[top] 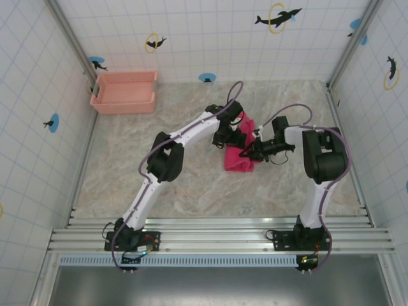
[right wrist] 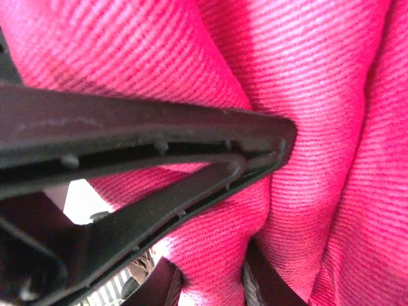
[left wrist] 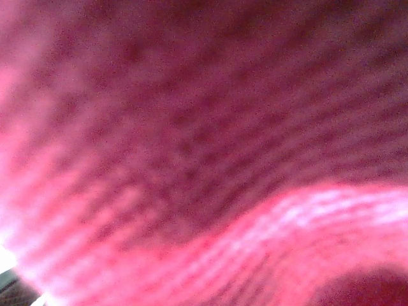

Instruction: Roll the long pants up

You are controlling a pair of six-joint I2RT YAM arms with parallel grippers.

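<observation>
The long pants [top: 239,158] lie as a compact magenta-red bundle in the middle of the table, between the two arms. My left gripper [top: 231,136] presses into the bundle's upper left side. Blurred magenta cloth [left wrist: 204,127] sits right against the left wrist camera and hides the fingers there. My right gripper [top: 250,153] reaches in from the right, and in the right wrist view it [right wrist: 213,280] is shut on a fold of the pants [right wrist: 319,95]. A long black finger [right wrist: 146,121] from the left arm lies across that cloth.
A pale pink lattice basket [top: 124,92] stands at the back left corner against the wall. Tiled walls close in the marbled table [top: 127,166] on three sides. An aluminium rail [top: 217,236] runs along the near edge.
</observation>
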